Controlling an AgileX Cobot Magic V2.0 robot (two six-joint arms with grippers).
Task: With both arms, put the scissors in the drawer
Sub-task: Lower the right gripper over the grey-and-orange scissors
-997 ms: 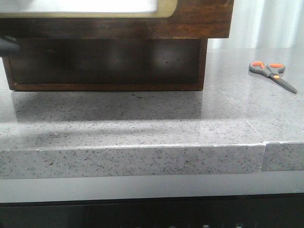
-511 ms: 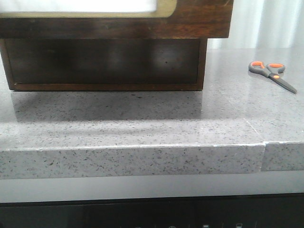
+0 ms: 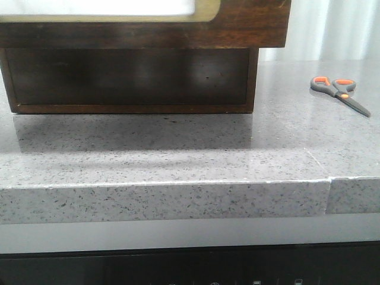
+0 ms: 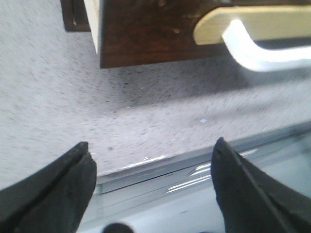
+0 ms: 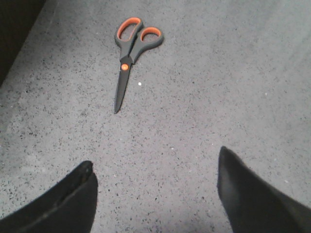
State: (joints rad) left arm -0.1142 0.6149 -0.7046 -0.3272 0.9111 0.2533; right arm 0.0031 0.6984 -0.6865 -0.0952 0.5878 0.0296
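On the grey speckled bench (image 3: 178,154) in the front view, the scissors (image 3: 339,92) are lying flat, well right of the cabinet (image 3: 130,77), whose drawer (image 3: 249,24) is projecting forward. In the left wrist view, the left gripper (image 4: 150,189) is hanging with jaws released near the drawer front. In the right wrist view, the right gripper (image 5: 155,194) is hovering with jaws spread, the scissors ahead; it should be descending squarely over the handles.

Front view: low, close, facing the drawer (image 3: 142,24). Left wrist: above counter edge, sharing that drawer (image 4: 160,29). Right wrist: above scissors (image 5: 130,53), shared with front (image 3: 339,93).
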